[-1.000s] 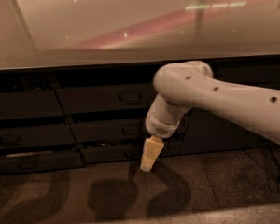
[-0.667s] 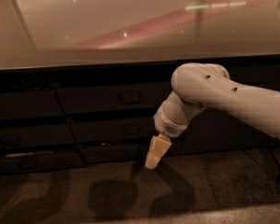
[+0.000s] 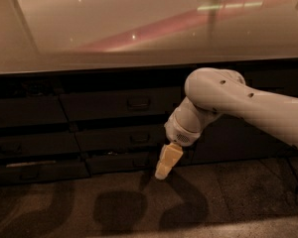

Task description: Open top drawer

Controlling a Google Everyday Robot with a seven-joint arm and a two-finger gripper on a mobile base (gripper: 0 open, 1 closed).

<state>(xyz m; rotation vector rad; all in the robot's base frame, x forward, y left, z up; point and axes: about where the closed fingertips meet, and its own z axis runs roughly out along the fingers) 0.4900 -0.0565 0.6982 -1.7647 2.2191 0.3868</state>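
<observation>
The top drawer (image 3: 99, 105) is the wide dark front just under the counter, in the middle stack, and it sits flush with its neighbours. Its small dark loop handle (image 3: 138, 103) is centred on the front. My gripper (image 3: 166, 163), pale yellow, hangs pointing down and to the left from the white arm (image 3: 228, 100). It is below and right of that handle, in front of the lowest drawer front, and touches nothing that I can see.
Two shallower drawer fronts (image 3: 124, 138) lie under the top drawer. Another drawer stack (image 3: 30, 133) stands to the left. A glossy countertop (image 3: 139, 29) overhangs everything. Dark speckled floor (image 3: 89, 207) spreads below, with the arm's shadow on it.
The arm and gripper shifted a little to the right early on, then stayed almost still. The drawer fronts look the same.
</observation>
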